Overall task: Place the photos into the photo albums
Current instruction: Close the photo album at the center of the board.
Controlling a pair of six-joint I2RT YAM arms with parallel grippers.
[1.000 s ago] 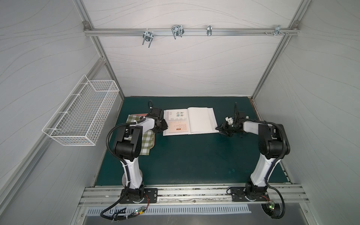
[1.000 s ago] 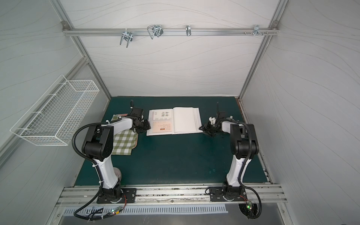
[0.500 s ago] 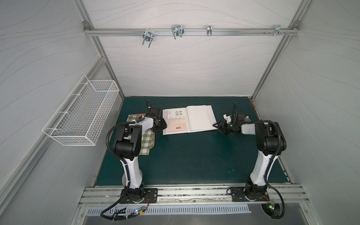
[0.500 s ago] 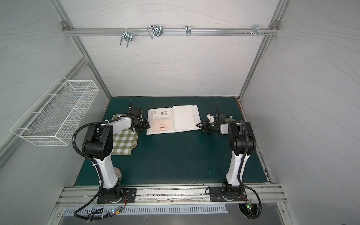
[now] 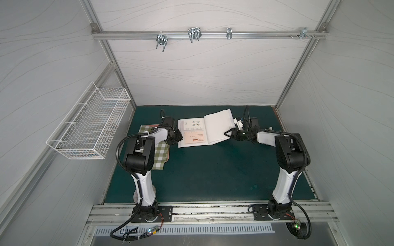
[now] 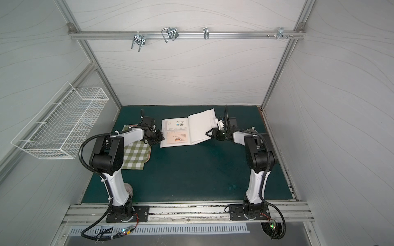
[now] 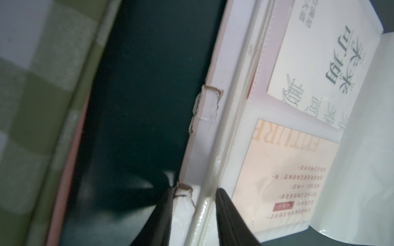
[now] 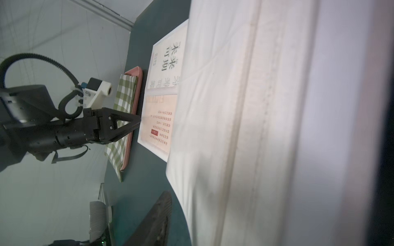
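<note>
Green-and-white checked cloth [image 5: 158, 149] lay on a pink tray [image 8: 138, 85], left side of the mat [image 5: 202, 174]. The left gripper [image 5: 180, 139], jaws partly closed, pinched the left edge of the album [image 5: 215, 130].

The album lay open at back centre, long axis left to right, spine front to back. Its left page held two sleeved cards, tops toward the back wall:
- The white card [image 5: 193, 124] sat in the far half and read "未来可期".
- The cream card [image 5: 195, 138] sat in the near half, headed "FUTURE"; its small red lines were unreadable.

The right pages were tilted up. The right gripper [image 5: 227, 134], jaws half apart, clamped their near corner.
</note>
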